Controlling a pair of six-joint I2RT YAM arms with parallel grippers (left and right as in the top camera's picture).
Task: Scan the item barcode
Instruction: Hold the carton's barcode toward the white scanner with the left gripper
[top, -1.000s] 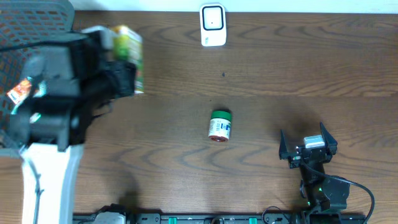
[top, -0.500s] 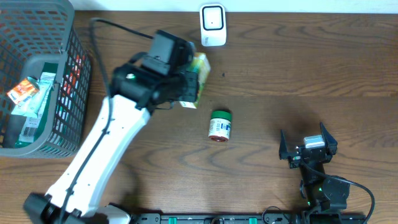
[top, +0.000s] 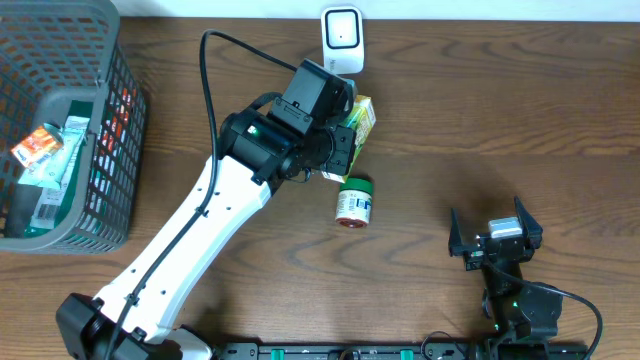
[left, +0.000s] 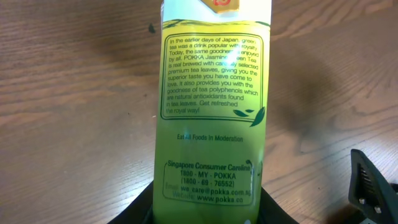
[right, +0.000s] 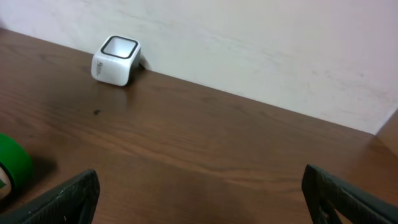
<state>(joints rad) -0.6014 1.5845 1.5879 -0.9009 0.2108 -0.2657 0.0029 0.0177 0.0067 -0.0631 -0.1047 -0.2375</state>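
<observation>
Left fingers clamped on the green tea carton, holding it tilted just in front of the white scanner at the table's far edge, probably to face its barcode at the window. Right fingers wide apart, empty, parked near the front edge.

A dark brown table with bold, wavy wood grain fills the scene from near edge to far; the grain runs left to right; a pale, off-white wall rises directly behind the far edge, plain and faintly scuffed; one small dark speck marks the tabletop toward the far side, near the middle; the light is soft and even, leaving a dull sheen on the wood and only faint shadows.
</observation>
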